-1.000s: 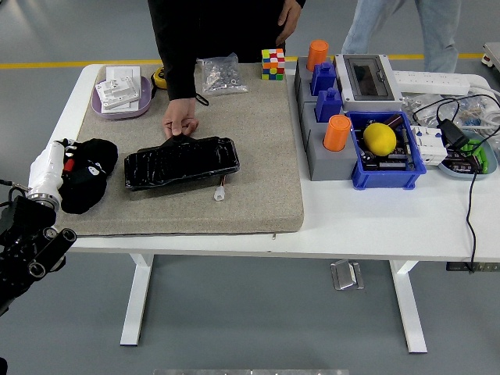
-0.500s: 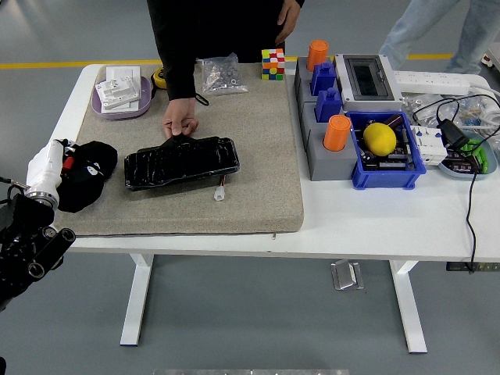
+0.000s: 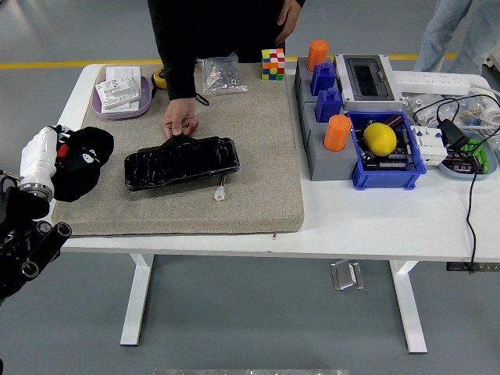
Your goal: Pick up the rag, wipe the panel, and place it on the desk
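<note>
Rag (image 3: pixel 78 162) lies crumpled, black, beside panel (image 3: pixel 181 162).

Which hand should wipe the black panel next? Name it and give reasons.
Left. The left hand already holds the black rag at the mat's left edge, near the panel a person's hand steadies. No right hand is in view.
</note>
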Available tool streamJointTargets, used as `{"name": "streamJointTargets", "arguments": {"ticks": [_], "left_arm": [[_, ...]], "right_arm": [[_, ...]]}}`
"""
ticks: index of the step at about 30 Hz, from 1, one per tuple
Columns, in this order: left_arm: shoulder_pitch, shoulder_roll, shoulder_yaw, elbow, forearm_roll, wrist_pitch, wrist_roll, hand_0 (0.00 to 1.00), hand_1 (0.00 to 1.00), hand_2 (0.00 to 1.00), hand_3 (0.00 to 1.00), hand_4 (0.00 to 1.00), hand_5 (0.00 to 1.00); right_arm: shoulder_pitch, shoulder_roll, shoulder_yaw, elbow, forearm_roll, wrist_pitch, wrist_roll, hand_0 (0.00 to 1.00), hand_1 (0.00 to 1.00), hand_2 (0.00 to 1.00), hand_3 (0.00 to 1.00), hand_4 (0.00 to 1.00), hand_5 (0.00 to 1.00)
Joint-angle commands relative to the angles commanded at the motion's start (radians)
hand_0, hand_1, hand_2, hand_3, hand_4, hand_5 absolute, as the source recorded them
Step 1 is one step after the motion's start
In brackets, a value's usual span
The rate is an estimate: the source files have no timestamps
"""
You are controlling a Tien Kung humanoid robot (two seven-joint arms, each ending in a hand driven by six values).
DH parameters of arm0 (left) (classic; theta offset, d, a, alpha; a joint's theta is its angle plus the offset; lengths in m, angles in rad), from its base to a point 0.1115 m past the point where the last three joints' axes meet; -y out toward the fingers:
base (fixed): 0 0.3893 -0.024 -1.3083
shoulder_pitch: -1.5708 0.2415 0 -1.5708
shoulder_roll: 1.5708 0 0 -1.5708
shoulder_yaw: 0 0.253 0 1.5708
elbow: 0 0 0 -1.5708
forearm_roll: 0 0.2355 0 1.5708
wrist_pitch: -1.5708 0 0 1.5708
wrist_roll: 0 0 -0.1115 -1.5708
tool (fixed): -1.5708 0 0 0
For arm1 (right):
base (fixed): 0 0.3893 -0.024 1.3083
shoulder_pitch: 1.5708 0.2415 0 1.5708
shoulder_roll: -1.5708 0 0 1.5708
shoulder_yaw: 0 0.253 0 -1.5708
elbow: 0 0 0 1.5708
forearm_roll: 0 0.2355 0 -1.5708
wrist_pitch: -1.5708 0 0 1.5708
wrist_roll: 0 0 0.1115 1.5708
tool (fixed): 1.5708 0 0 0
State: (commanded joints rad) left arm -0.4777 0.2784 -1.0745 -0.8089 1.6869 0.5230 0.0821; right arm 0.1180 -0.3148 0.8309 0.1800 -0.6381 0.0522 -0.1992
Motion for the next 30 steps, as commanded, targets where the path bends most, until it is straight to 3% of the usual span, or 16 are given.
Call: {"name": "streamJointTargets", "arguments": {"ticks": [4,10,16,21,30], "left_arm": [[0.022,-0.007,0.0,-0.042,0.006,0.008,0.003,0.243,0.176,0.462,0.368,0.286,0.002],[0.045,-0.032,-0.005,-0.072,0.002,0.027,-0.01,0.243,0.174,0.464,0.378,0.285,0.002],[0.05,-0.041,0.001,-0.09,-0.022,0.047,-0.036,0.239,0.173,0.466,0.383,0.282,0.002],[0.047,-0.044,0.005,-0.09,-0.044,0.053,-0.059,0.24,0.172,0.47,0.391,0.273,0.002],[0.033,-0.052,0.057,-0.035,-0.133,0.073,-0.145,0.245,0.179,0.482,0.416,0.229,0.002]], "right_arm": [[-0.004,0.004,0.006,0.0,-0.008,0.0,-0.001,0.717,0.659,0.689,0.588,0.949,0.579],[-0.007,0.005,0.021,0.0,-0.023,0.001,-0.007,0.717,0.659,0.688,0.588,0.949,0.579],[-0.008,0.005,0.039,0.0,-0.039,0.002,-0.017,0.717,0.66,0.689,0.588,0.949,0.58],[-0.008,0.006,0.036,0.0,-0.037,0.002,-0.017,0.716,0.659,0.689,0.588,0.95,0.58],[-0.003,-0.001,0.029,0.0,-0.031,0.002,-0.019,0.716,0.659,0.689,0.588,0.95,0.58]]}}
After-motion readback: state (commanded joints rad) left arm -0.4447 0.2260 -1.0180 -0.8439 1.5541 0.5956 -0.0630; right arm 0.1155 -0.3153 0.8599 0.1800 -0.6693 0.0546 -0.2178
